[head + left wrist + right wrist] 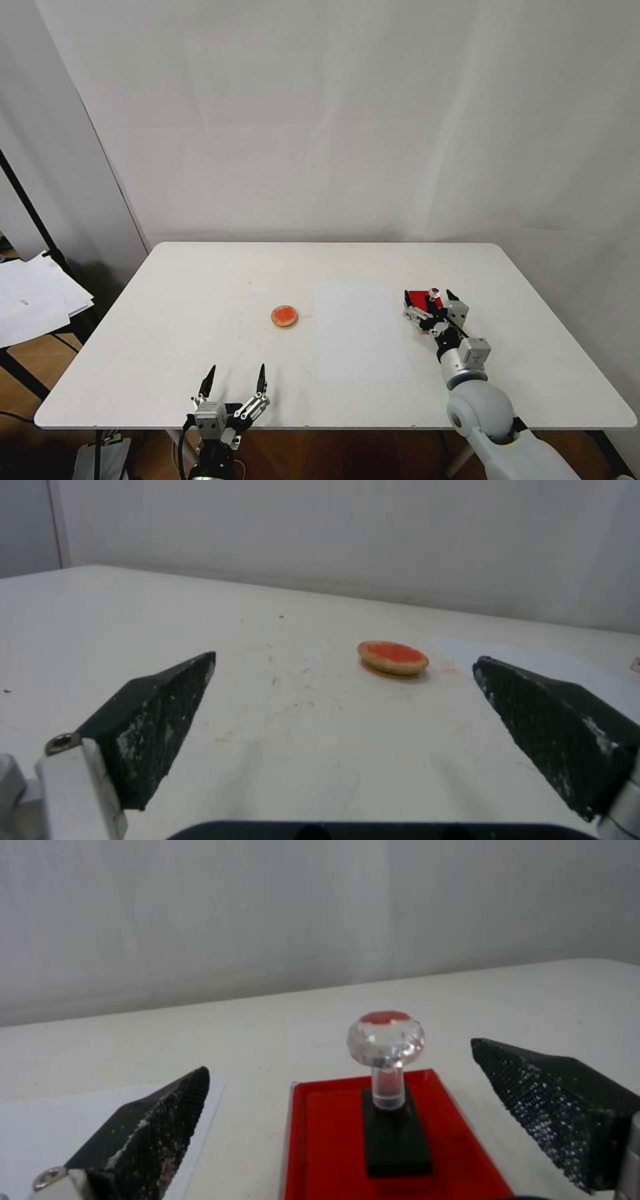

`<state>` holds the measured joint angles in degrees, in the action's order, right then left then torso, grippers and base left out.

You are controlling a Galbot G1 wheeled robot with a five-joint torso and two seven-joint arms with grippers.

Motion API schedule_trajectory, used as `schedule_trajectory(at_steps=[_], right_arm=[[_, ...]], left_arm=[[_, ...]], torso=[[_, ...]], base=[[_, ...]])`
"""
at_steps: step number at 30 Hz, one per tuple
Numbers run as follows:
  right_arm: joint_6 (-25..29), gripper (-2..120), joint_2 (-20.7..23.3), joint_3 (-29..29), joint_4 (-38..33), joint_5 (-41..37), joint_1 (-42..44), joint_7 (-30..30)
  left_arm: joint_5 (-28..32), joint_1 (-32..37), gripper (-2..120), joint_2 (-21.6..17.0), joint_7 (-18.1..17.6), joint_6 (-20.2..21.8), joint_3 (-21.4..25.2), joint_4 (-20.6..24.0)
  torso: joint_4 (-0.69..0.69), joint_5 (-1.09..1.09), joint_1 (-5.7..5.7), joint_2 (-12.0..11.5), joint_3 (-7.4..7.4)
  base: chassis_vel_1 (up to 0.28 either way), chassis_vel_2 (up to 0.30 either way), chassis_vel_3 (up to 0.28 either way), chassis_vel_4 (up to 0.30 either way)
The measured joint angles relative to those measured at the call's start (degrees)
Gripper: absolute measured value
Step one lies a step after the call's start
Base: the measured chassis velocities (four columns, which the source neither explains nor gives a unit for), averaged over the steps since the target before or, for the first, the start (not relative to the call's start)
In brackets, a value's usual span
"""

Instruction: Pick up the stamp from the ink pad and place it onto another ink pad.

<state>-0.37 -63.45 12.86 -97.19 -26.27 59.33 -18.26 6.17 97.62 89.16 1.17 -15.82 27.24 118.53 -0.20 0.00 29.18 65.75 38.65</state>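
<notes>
Head view: red ink pad (418, 297) mostly hidden behind right gripper (432, 294), stamp (435, 291) tiny between its fingers; wrist view crops pad's near edge.

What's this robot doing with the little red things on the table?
The right tool is open and lined up around the stamp, which stands upright on the red rectangular ink pad, not yet gripped. The round ink pad sits alone near the middle of the table, with a sheet of white paper lying between the two pads. The left tool waits open at the table's near edge.
</notes>
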Motion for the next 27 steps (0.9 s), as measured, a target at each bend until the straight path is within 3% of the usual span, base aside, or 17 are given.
schedule_trajectory(at_steps=[9,27], right_arm=[[-0.01,92,0.48,-0.12,0.79,-0.43,-0.99,-0.35],[0.91,25,0.32,-0.22,1.01,-0.31,-0.63,-0.99]], left_arm=[[0.00,0.00,102,0.00,0.00,0.00,0.00,0.00],[0.00,0.00,102,0.00,0.00,0.00,0.00,0.00]], torso=[[0.00,-0.01,0.00,0.00,0.00],[0.00,-0.01,0.00,0.00,0.00]], base=[[0.000,0.000,0.000,0.000],[0.000,0.000,0.000,0.000]])
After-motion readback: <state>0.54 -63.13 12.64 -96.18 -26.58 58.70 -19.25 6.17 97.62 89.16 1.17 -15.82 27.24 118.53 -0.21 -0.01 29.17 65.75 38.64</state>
